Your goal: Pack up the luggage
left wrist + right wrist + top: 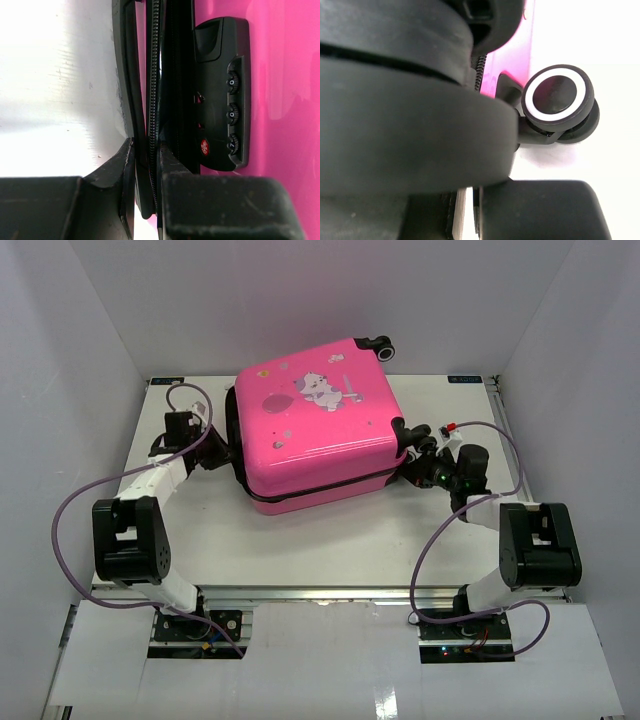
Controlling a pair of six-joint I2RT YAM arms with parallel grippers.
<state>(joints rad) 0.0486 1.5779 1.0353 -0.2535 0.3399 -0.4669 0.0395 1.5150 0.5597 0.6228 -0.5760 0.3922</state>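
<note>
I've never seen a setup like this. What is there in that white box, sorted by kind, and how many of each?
pink suitcase: 1
robot arms: 2 (left arm, right arm)
Total: 3

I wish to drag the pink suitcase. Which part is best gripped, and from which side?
Probably the thin black zipper rim beside the combination lock, approached level from the left arm's side. The glossy shell looks too broad for the jaws; the left gripper pinches that rim.
</note>
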